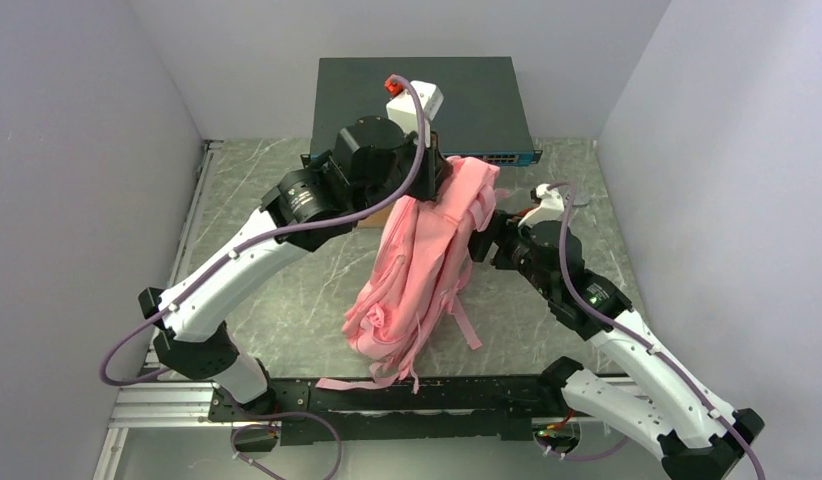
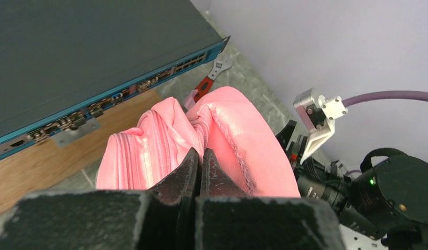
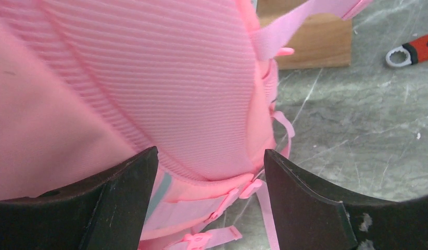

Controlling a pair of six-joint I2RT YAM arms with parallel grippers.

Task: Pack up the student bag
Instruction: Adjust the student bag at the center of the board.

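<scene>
The student bag (image 1: 427,260) is a soft pink backpack. Its top end is lifted toward the back and its lower end rests on the table. My left gripper (image 1: 439,180) is shut on a fold of fabric at the bag's top; in the left wrist view the gripper (image 2: 200,152) pinches the bag (image 2: 238,135) beside a zip. My right gripper (image 1: 487,235) is open at the bag's right side. In the right wrist view its fingers (image 3: 211,156) stand wide apart just short of the bag's ribbed panel (image 3: 165,78) and hold nothing.
A dark network switch (image 1: 417,100) sits at the back on a wooden block (image 2: 55,166). A red-handled wrench (image 2: 209,78) lies on the table right of the block and also shows in the right wrist view (image 3: 412,52). Loose straps (image 1: 367,380) trail to the table's front edge.
</scene>
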